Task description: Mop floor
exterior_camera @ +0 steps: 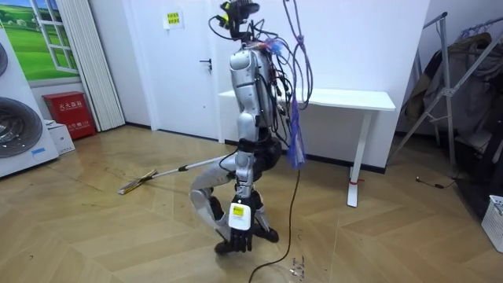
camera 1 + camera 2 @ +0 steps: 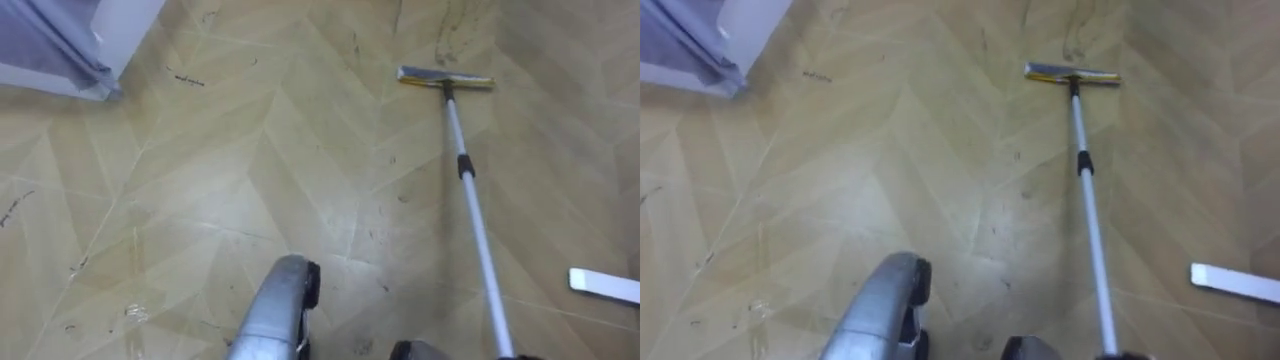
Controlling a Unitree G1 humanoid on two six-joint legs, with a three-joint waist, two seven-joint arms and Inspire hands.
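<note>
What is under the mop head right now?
The mop head lies flat on the wooden floor, with dark scuff marks just beyond it. Whatever is directly beneath it is covered.

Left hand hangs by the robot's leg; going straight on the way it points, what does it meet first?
The left hand points down, so the wooden floor just below it comes first, as far as the room view shows. The mop lies out ahead, off that line.
</note>
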